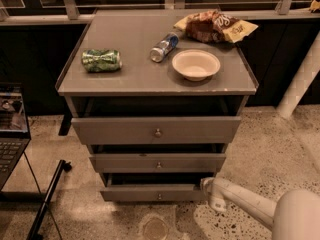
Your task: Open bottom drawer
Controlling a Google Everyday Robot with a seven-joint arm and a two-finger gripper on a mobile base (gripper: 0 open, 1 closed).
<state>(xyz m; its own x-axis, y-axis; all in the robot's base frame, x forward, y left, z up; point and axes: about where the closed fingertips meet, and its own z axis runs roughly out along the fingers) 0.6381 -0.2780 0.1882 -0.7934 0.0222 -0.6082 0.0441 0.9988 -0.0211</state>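
The grey cabinet has three drawers, all pulled partly out. The bottom drawer (155, 192) has the slimmest front and a tiny knob (159, 196) at its centre; it stands out a little, with a dark gap above it. My gripper (209, 188) is at the right end of the bottom drawer's front, on the end of my white arm (250, 201) that comes in from the lower right. It sits against the drawer's right corner, well right of the knob.
The cabinet top (135, 76) holds a crushed green can (101, 60), a lying slim can (164, 47), a white bowl (195, 64) and snack bags (215, 26). A laptop (11, 129) on a stand is at the left. A white post (300, 81) stands at right.
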